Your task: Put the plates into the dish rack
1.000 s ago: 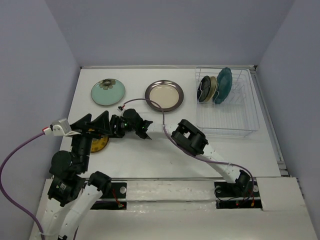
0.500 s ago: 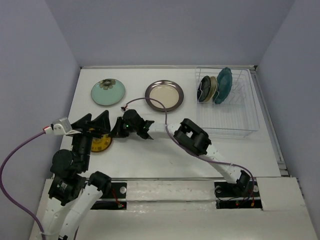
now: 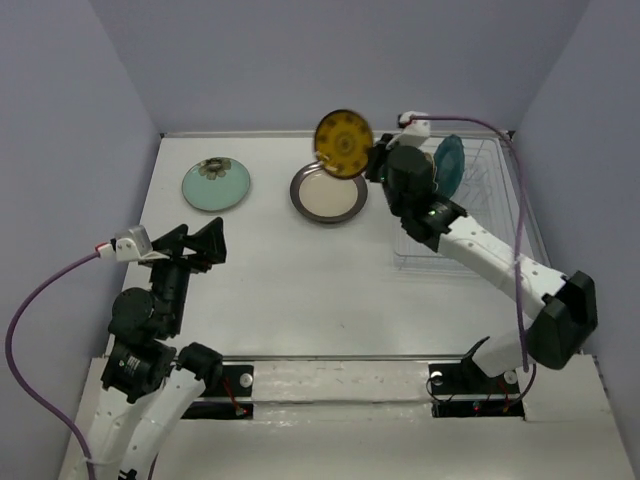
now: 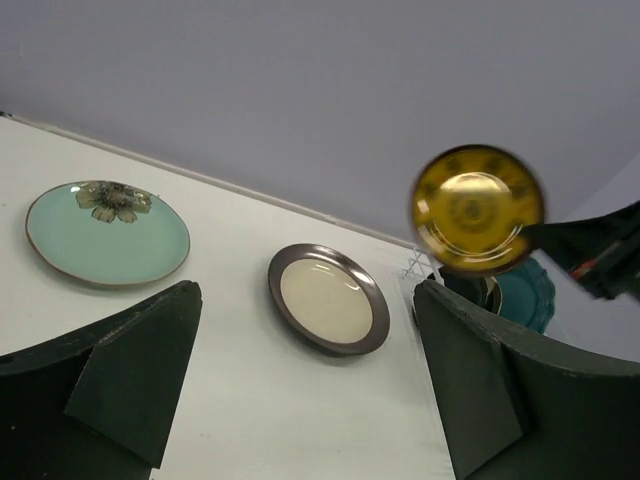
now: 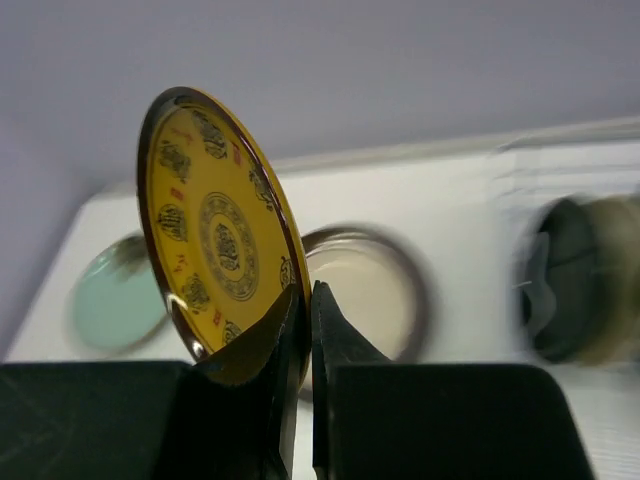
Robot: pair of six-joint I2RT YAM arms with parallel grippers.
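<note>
My right gripper (image 3: 368, 163) is shut on the rim of the yellow-orange plate (image 3: 344, 144) and holds it upright in the air, left of the white wire dish rack (image 3: 470, 250). In the right wrist view the plate (image 5: 215, 230) stands on edge between my fingers (image 5: 305, 320). The rack holds a dark plate (image 3: 407, 178), a cream plate (image 3: 424, 178) and a scalloped teal plate (image 3: 448, 170). The silver metal plate (image 3: 329, 192) and the mint flower plate (image 3: 216, 185) lie flat on the table. My left gripper (image 3: 192, 246) is open and empty at the left.
The left wrist view shows the mint plate (image 4: 107, 232), the silver plate (image 4: 328, 298) and the lifted yellow plate (image 4: 477, 209). The white table's back edge meets the wall (image 3: 330, 133). Purple cables trail from both wrists.
The right arm has swung from the left front of the table up to the back right, carrying the yellow-orange plate off the table and into the air. The left arm stayed put.
</note>
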